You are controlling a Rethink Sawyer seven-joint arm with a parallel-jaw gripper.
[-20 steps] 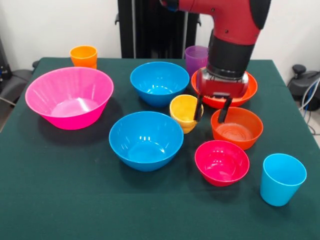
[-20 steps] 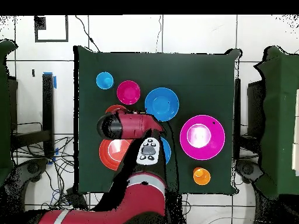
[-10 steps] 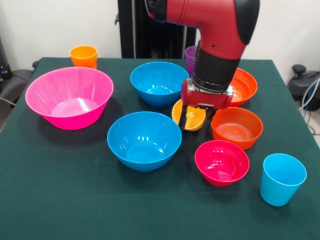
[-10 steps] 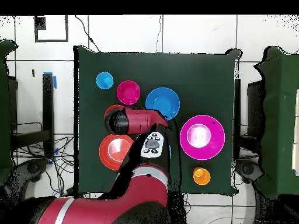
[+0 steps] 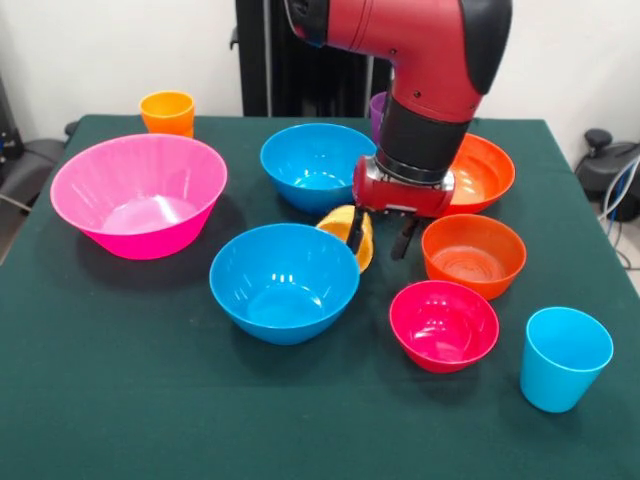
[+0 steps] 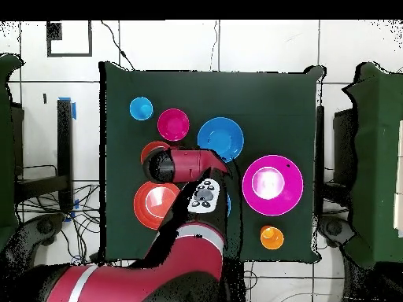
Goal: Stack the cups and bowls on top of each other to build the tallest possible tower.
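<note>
The gripper [image 5: 380, 234] is hanging low over the middle of the table [image 5: 120, 400] with its two dark fingers spread apart; one finger [image 5: 354, 229] is sitting against or inside the rim of the yellow-orange cup [image 5: 345, 228], the other is standing clear on the far side, so nothing is being clamped. The cup is tipping over, its mouth turning away from the near blue bowl [image 5: 284, 282], which it is touching or nearly touching (the arm is hiding the cup's far wall, so I cannot tell how deep the finger is reaching). To do this step well, I judge the fingers should be straddling one wall of the cup before closing, and the cup should be set upright first, since a tilted tumbler is likely to slip out or roll against the bowl. Just beside the gripper on the other side, the small orange bowl [image 5: 473, 254] is sitting, with the magenta bowl [image 5: 443, 324] and the light blue cup [image 5: 564, 358] nearer the camera. Behind the arm, the wide orange-red bowl [image 5: 484, 172], the far blue bowl [image 5: 312, 165] and a sliver of the purple cup [image 5: 378, 110] are showing. The pink bowl [image 5: 138, 194] and orange cup [image 5: 167, 111] are standing well apart; no tower is standing yet.
</note>
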